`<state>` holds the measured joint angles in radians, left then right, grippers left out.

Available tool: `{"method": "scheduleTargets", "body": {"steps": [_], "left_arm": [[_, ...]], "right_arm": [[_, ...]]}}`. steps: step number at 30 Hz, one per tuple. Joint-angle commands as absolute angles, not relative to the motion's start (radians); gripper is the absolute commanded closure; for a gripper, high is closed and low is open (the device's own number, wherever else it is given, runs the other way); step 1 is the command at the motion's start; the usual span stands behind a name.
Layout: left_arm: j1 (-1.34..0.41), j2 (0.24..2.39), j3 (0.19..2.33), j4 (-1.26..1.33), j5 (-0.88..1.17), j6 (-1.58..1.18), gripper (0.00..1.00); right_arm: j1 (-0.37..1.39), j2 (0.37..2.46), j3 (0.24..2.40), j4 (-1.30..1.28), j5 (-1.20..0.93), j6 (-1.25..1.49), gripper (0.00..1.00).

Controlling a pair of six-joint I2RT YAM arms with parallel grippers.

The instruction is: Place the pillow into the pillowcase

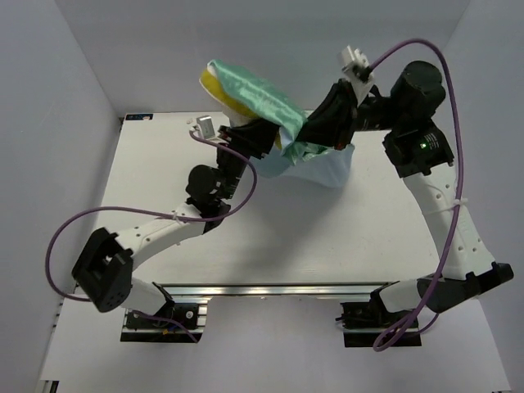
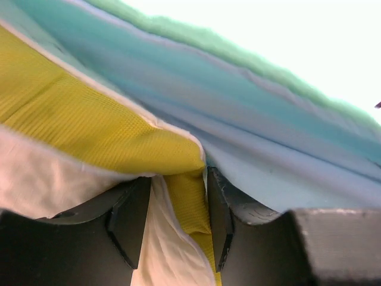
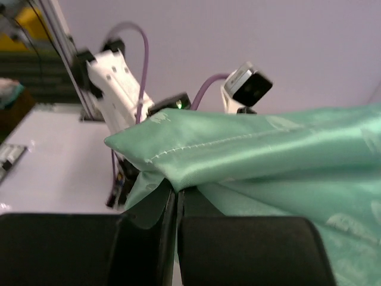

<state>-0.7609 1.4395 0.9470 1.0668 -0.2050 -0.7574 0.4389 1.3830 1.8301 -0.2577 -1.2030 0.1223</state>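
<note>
Aloft over the far bench (image 1: 286,237), the pillow (image 1: 213,86) slants up-left from the left claw (image 2: 178,202) pinching its edge, while the nearby right claw (image 3: 177,208) clamps the hem of the pillowcase (image 3: 268,155) draped over it.

The left arm (image 1: 155,233) runs from its low elbow joint toward two o'clock, then lifts its wrist toward one o'clock. The left gripper (image 2: 172,223) has its jaws partly closed, pinching the edge of the pillow (image 2: 89,125) between them. The right arm (image 1: 446,221) climbs toward eleven o'clock, folds at the top and reaches toward eight o'clock. The right gripper (image 3: 177,205) has its jaws almost together, clamped on a fold of the pillowcase (image 3: 268,155)
</note>
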Motion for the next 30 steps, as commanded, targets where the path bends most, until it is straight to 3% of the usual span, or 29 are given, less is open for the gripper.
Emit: {"method": "scheduleTargets", "body": {"steps": [1, 7, 11, 13, 15, 21, 24, 30], "left_arm": [[-0.739, 1.332, 1.069, 0.909, -0.317, -0.571, 0.46], [-0.750, 1.259, 1.207, 0.747, -0.334, -0.431, 0.46], [-0.755, 1.316, 1.481, 0.577, -0.290, -0.397, 0.48], [-0.761, 1.419, 1.605, 0.406, -0.210, -0.420, 0.49], [-0.773, 1.480, 1.702, 0.324, -0.131, -0.445, 0.50], [-0.808, 1.540, 1.507, 0.386, 0.050, -0.581, 0.51], [-0.830, 1.536, 1.373, 0.454, 0.113, -0.630, 0.52], [-0.879, 1.519, 1.215, 0.445, 0.216, -0.666, 0.52]], "right_arm": [[0.463, 1.379, 1.948, 0.432, -1.362, 0.739, 1.00], [0.460, 1.509, 2.276, 0.393, -1.195, 0.741, 1.00], [0.399, 1.487, 2.272, 0.348, -1.095, 0.658, 1.00], [0.320, 1.406, 2.171, 0.350, -1.074, 0.609, 1.00], [0.243, 1.312, 1.886, 0.417, -1.063, 0.607, 1.00], [-0.105, 0.970, 1.300, 0.402, -1.288, 0.580, 1.00], [-0.308, 0.846, 1.111, 0.351, -1.450, 0.520, 1.00], [-0.572, 0.784, 1.065, 0.061, -1.687, 0.376, 1.00]]}}
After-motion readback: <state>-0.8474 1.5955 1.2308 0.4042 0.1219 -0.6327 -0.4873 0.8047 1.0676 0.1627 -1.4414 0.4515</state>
